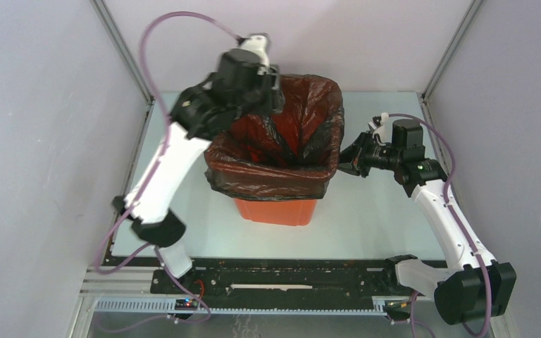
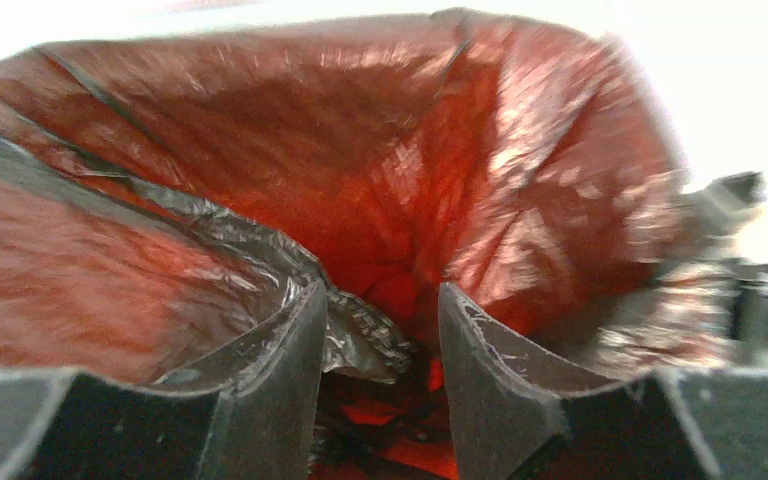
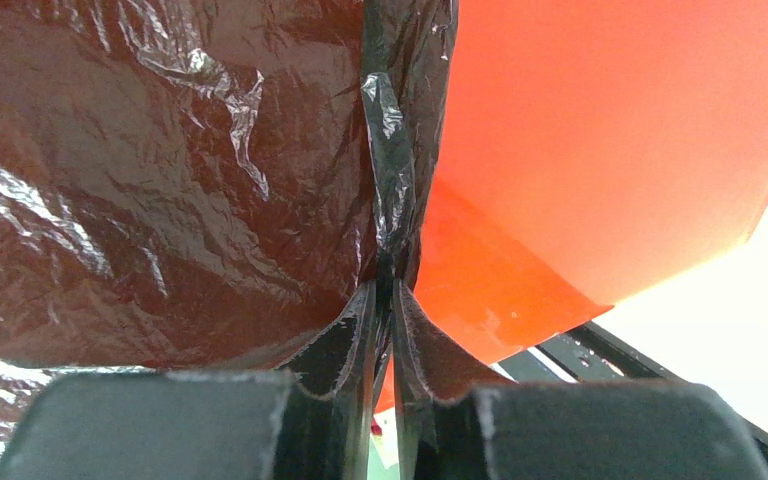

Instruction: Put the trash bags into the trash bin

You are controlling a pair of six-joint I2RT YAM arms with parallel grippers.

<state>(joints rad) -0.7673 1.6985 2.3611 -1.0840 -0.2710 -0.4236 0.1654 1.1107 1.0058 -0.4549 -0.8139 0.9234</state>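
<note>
Beside bin (image 1: 276, 210), right pincer (image 3: 385, 288) tight on bag (image 1: 282, 134); left pincer (image 2: 380, 295) agape inside.

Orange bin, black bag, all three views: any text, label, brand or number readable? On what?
No legible text in any view.
orange bin: the sides that show are plain, no lettering can be made out.
black bag: glossy wrinkles only, no print.
base rail: the small boards below it are too small to read.
</note>
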